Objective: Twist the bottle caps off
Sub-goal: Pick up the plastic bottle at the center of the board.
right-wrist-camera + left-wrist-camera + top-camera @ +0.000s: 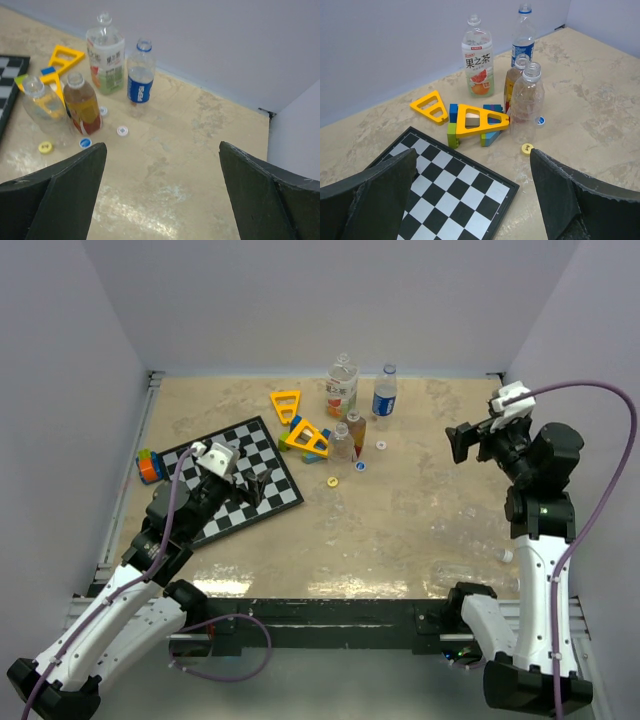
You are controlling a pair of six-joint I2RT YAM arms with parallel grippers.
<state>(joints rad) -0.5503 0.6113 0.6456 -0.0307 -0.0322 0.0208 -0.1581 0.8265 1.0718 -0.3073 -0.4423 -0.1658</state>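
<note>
four small plastic bottles stand upright in a tight cluster at the upper middle of the top view, near the back wall: a tall clear bottle with a fruit-tea label (478, 60), a clear bottle with a blue label (522, 47), a bottle of amber liquid (84, 107) and a clear unlabelled bottle (526, 100). standing leaves their necks up and reachable from above. a yellow cap (45, 147), a blue cap (85, 143) and a white cap (122, 131) lie flat on the beige tabletop (400, 530) just in front of them, so most necks look already bare.

the left pincer (474, 165) hovers over the black-and-white chequered board (455, 185) at the left, fingers wide apart and empty. the right pincer (162, 147), at the right of the top view, is spread and empty too. both face the bottles from well apart.

whether the fruit-tea bottle carries a clear cap, i cannot tell. a second pale disc beside the amber bottle is half hidden. something glassy at the lower right of the top view may be another bottle.
</note>
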